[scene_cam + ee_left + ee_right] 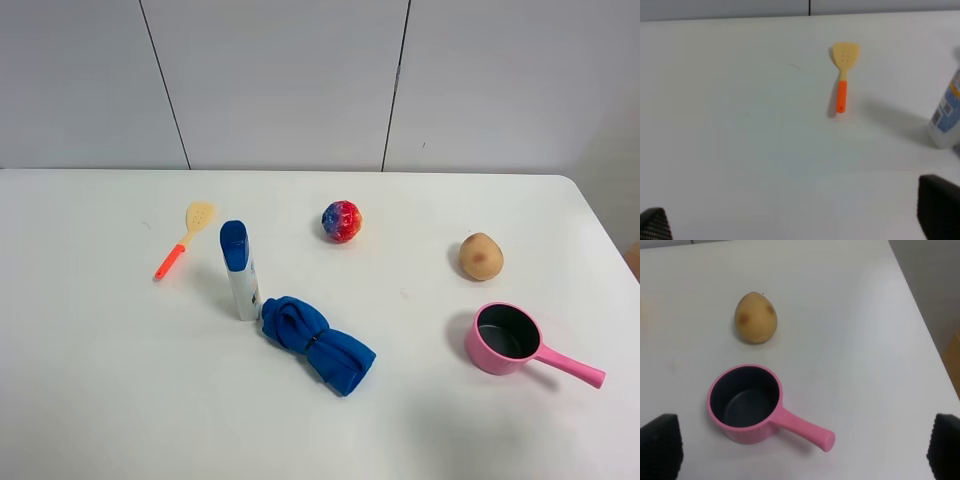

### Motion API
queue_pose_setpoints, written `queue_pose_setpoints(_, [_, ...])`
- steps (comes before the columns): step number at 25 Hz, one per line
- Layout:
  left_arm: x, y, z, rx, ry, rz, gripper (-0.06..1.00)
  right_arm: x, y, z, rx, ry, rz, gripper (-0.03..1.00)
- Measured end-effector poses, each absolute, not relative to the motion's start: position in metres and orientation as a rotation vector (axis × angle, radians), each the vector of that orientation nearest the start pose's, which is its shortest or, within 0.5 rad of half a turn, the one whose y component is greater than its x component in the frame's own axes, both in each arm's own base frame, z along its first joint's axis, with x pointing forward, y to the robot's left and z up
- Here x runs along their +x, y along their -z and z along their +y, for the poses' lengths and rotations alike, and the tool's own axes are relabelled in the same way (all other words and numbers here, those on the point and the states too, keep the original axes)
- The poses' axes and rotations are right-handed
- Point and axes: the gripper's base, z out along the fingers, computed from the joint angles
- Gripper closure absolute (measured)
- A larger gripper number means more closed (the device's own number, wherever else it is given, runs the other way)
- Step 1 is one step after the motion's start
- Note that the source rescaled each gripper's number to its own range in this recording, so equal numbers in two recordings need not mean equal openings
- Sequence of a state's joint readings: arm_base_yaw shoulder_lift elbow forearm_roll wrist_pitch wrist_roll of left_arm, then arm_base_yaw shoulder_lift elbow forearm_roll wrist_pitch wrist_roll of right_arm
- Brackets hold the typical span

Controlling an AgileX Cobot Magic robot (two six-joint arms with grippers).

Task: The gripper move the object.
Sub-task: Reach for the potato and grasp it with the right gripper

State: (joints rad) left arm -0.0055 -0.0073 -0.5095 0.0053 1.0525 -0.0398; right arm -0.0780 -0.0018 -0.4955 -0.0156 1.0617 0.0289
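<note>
The object is a tan-brown potato-like oval with a reddish-brown spot, lying on the white table at the right. It also shows in the right wrist view, beyond the pink saucepan. My right gripper is open and empty, its fingertips wide apart on either side of the saucepan, short of the potato. My left gripper is open and empty over bare table, with the spatula ahead of it. Neither arm shows in the exterior high view.
A pink saucepan sits just in front of the potato, handle pointing right. A red-and-blue ball, a yellow spatula with an orange handle, a white bottle with a blue cap and a blue cloth lie further left.
</note>
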Motion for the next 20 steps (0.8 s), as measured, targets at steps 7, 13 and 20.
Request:
queue_pose_setpoints(7, [-0.0068,-0.2805,0.0005,-0.035,0.022,2.019,-0.06,-0.0048,-0.2759,-0.0009,0.11,0.049,2.045,-0.03])
queue_pose_setpoints(13, [-0.0068,-0.2805,0.0,-0.035,0.029,2.019,-0.06,-0.0048,-0.2759,-0.0009,0.11,0.049,2.045,-0.03])
queue_pose_setpoints(20, [-0.0068,-0.2805,0.0,-0.035,0.029,2.019,-0.06,0.0047,-0.2759,-0.0015,0.155,0.023,2.105,-0.03])
